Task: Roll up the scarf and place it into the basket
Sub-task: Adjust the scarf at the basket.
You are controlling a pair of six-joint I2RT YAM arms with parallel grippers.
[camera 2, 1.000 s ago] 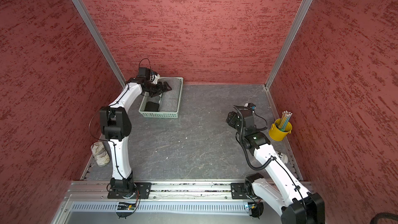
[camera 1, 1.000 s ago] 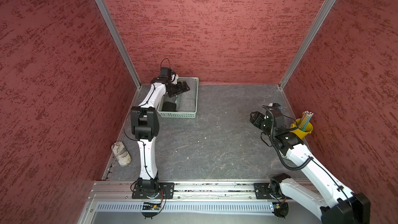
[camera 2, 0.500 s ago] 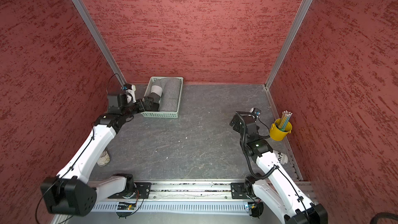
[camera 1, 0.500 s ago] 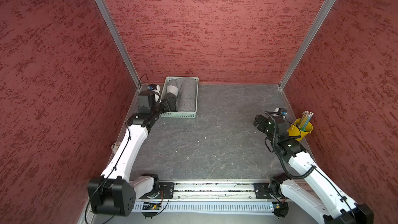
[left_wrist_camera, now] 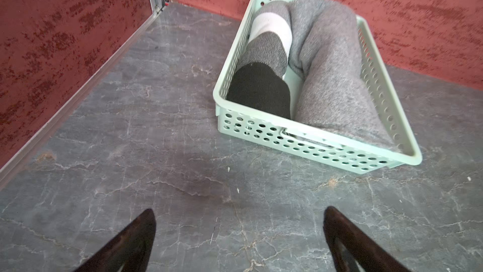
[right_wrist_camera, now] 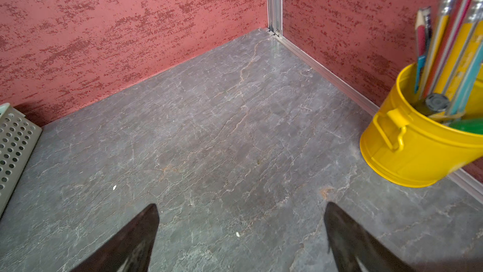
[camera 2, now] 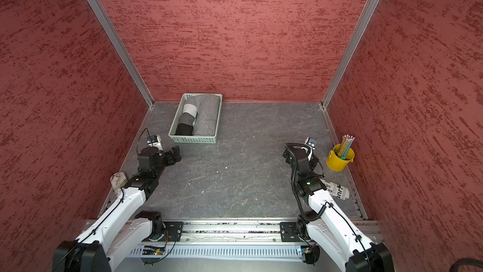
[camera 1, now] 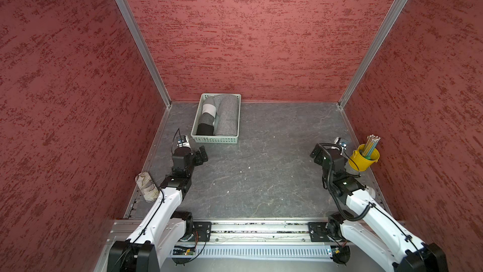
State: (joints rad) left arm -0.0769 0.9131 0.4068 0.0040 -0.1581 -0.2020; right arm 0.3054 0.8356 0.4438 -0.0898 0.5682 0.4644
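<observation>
**A:** Where's the scarf?

**B:** The rolled grey knitted scarf lies inside the pale mint-green perforated plastic basket. It is doubled into 2 lengths side by side, 1 plain grey and 1 banded white, grey and black. The basket sits on the dark slate-patterned bench, close to the back wall.

**A:** And the fingers?

**B:** The left fingers are spread wide with nothing between them. They hang over bare bench, near the basket's handle-slot end but apart from it. The right fingers are equally wide and empty. They are well apart from the basket and near the small yellow metal bucket of pencils.

**A:** So what's left?

**B:** I'd judge the placing done, so only a left-hand tuck of the scarf's far end and the retreat matter. After the tuck, lift both arms clear, well off the basket's rim so nothing nudges it, and swing the right arm wide of the bucket.

**A:** Anything unclear?

**B:** The roll's far end bulges to about rim height, and I can't tell whether it overhangs. The bend joining the 2 lengths is pressed against the far wall and hard to read. A white printed cylinder is partly covered by the right arm.
</observation>
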